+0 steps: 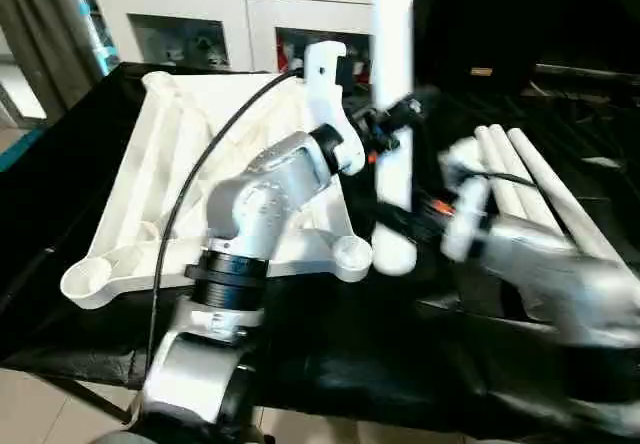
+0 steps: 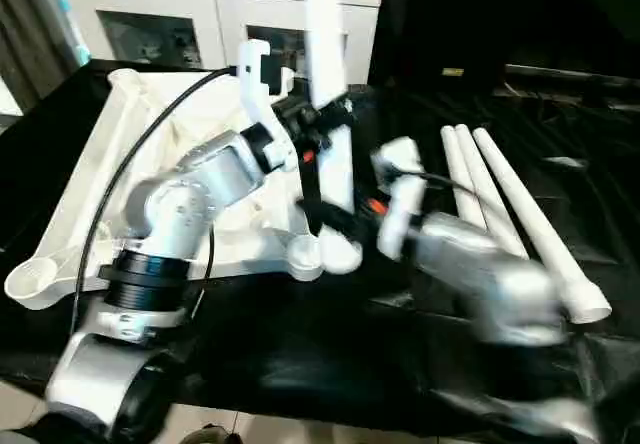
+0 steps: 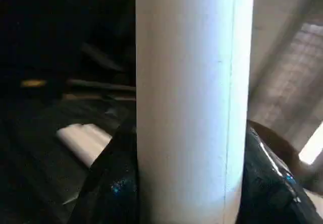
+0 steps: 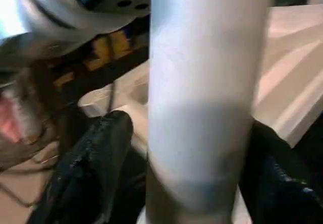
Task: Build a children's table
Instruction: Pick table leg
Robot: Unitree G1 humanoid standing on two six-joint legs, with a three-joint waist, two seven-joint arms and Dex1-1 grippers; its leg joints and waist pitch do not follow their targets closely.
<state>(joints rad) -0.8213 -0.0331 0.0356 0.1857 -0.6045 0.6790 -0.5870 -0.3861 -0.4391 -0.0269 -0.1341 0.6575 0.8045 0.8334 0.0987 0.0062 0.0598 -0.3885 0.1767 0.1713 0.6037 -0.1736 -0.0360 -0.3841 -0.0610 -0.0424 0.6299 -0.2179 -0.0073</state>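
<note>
So the white ribbed plastic tabletop (image 1: pixel 200 164) lay underside-up toward the left edge of the black-draped work table (image 1: pixel 420 364), with one long white tapered tube leg (image 1: pixel 392 114) standing upright just off its near right corner socket (image 1: pixel 352 252). Left gripper (image 3: pixel 186 183) was clamped on that leg. Right gripper (image 4: pixel 197 183) straddled it lower down, fingers looking slack. Three spare white legs (image 1: pixel 530 184) lay near the right edge. Looked like leg-fitting; next it'd need lining up over the socket and pushing down.
</note>
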